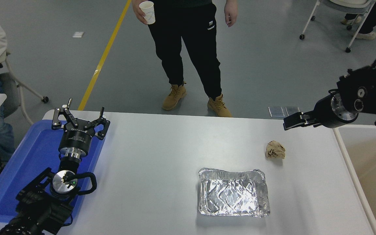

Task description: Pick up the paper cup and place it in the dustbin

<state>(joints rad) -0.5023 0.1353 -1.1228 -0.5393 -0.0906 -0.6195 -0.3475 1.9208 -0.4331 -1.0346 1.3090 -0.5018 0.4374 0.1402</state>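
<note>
Head view, single frame. White bench (162,156) fills the near half of the scene; grey floor beyond it.

Left end effector (79,117): parked at the near left over a flat blue tray (28,163) that lies on the bench's left edge. Fingers spread apart, pointing toward the far side, holding nothing.

Right end effector (293,121): comes in from the right edge, pointing left, held above the far right corner of the bench. Seen side-on as one dark block; cannot tell whether its fingers are apart or together. Nothing visible in it.

Dustbin (351,169): off-white, thick rounded rim, beige inside, standing just beside the bench's right edge and cut off by the frame. The right arm passes over its far end.

Crumpled brown paper ball (275,150): on the bench at the right, nearer than the right end effector and below it in the frame, not touching it.

Foil tray (233,192): silver, crinkled, near the bench's near edge, right of centre, well apart from the paper ball.

Paper cup: none on the bench. The only cup in sight is a small white cup (147,12), upright, in the hand (139,11) of a person (191,49) standing on the floor at the far side, well apart from both arms.

Second person, seated on a chair, partly visible at the far left edge.
</note>
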